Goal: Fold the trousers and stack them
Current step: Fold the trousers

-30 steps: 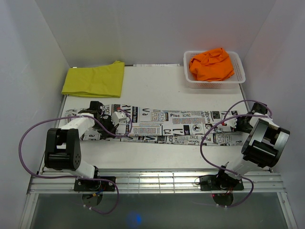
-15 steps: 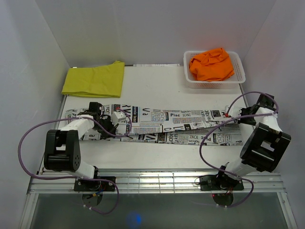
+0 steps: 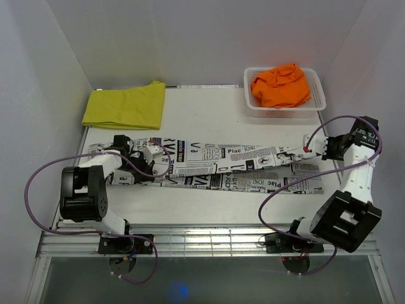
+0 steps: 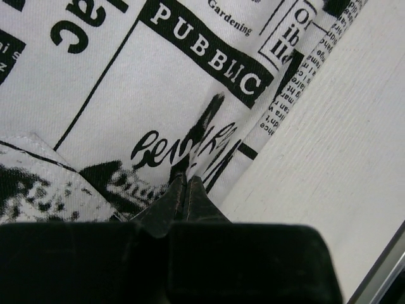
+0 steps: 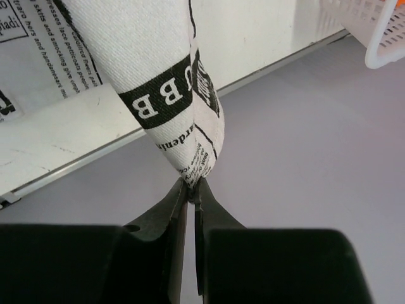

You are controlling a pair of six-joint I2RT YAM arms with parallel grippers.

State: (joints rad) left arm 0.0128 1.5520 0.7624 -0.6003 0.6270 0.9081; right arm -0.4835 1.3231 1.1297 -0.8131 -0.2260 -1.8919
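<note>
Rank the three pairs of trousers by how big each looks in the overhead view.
1. newspaper-print trousers, stretched out long.
2. yellow trousers, folded flat.
3. orange trousers, bunched up in the basket, so their spread-out size is unsure.

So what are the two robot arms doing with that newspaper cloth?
They are folding trousers. The left fingers are shut on one end of the printed trousers, low on the table. The right fingers pinch the other end and hold it up off the table, at the right edge. The yellow trousers lie folded in the far left corner. The orange trousers sit bunched in the basket, not yet folded.
</note>
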